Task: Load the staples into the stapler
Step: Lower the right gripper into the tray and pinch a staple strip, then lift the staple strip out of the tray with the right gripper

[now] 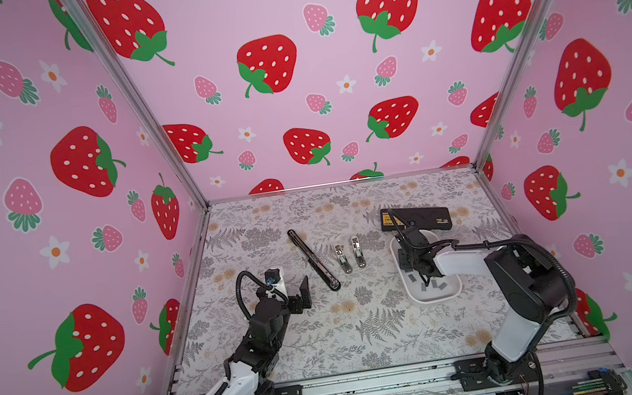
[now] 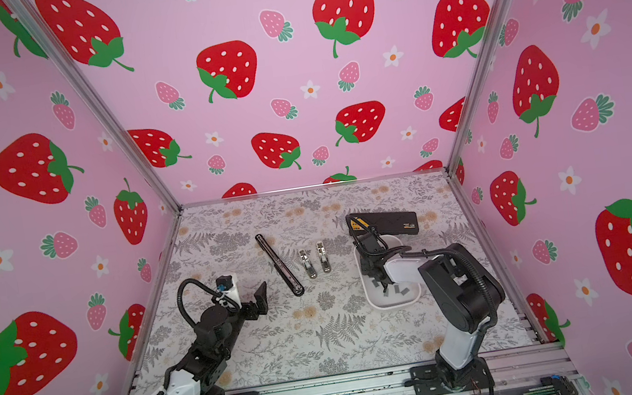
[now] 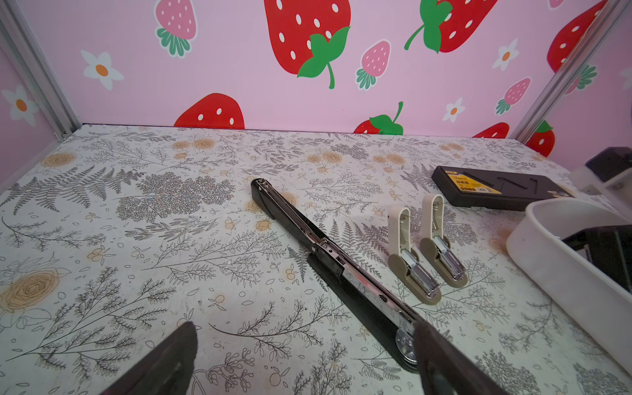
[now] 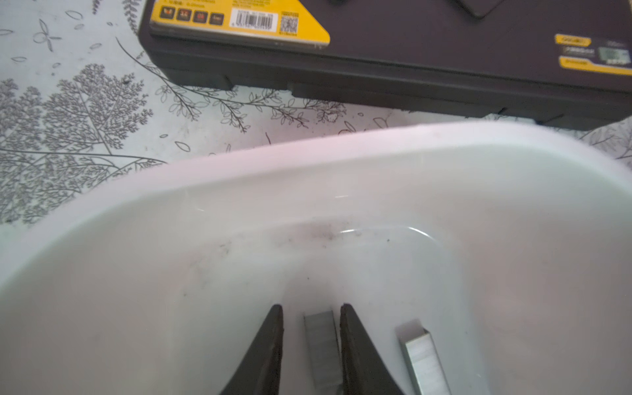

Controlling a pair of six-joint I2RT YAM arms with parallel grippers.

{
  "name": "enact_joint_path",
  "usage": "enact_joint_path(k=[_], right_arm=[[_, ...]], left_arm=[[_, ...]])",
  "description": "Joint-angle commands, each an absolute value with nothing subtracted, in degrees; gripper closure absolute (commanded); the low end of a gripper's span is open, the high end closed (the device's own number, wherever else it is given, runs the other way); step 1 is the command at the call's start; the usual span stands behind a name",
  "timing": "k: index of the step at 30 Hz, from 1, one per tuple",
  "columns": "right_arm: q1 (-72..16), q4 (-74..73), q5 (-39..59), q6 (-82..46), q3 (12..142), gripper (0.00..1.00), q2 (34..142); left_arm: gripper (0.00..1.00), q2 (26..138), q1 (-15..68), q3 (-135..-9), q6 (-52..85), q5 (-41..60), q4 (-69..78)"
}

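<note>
A long black stapler lies opened flat mid-table, its metal channel facing up. My right gripper reaches down into a white tray. Its fingers straddle one grey strip of staples. The strip lies against one finger, with a gap to the other. A second strip lies beside them. In both top views several more staples show in the tray. My left gripper hovers open and empty, left of the stapler's near end.
Two small beige staplers lie opened between the long stapler and the tray. A black box with a yellow label sits just behind the tray. Pink walls close in three sides. Tools lie on the front rail.
</note>
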State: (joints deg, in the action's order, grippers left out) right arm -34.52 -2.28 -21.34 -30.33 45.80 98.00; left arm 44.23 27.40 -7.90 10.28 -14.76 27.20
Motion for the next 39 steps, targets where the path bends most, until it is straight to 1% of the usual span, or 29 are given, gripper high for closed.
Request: enact_joint_path(k=[1, 7, 14, 17, 21, 25, 28, 33, 39], right_arm=[[-35.0, 1.6, -20.7, -30.6, 44.2, 0.69, 96.9], [-35.0, 1.8, -21.0, -30.7, 44.0, 0.71, 97.4], [-34.9, 1.5, -21.1, -30.5, 44.6, 0.79, 99.4], [-35.0, 1.1, -21.4, -30.5, 44.6, 0.8, 100.0], [-35.0, 0.2, -21.4, -30.3, 44.6, 0.85, 100.5], [-35.0, -0.4, -21.7, -30.2, 44.7, 0.86, 99.9], [-35.1, 0.1, -22.1, -29.9, 44.7, 0.87, 97.6], [-35.8, 1.1, -23.7, -28.7, 43.5, 0.88, 90.3], [-38.2, 1.5, -24.2, -27.0, 43.3, 0.88, 81.5]], left_arm=[[0.01, 43.7, 27.5, -7.3, 10.3, -14.6, 29.0], [0.01, 43.7, 27.6, -7.3, 10.3, -14.6, 29.0], [0.01, 43.8, 27.6, -7.3, 10.3, -14.5, 29.0], [0.01, 43.8, 27.5, -7.3, 10.4, -14.4, 29.0], [0.01, 44.2, 27.6, -7.4, 10.3, -13.9, 29.0], [0.01, 44.1, 27.6, -8.0, 10.9, -12.4, 27.3], [0.0, 41.1, 27.5, -8.3, 11.4, -9.4, 23.2], [0.01, 32.9, 27.6, -6.8, 14.9, -8.5, 17.5], [0.01, 28.9, 27.6, -3.7, 15.0, -8.2, 19.9]])
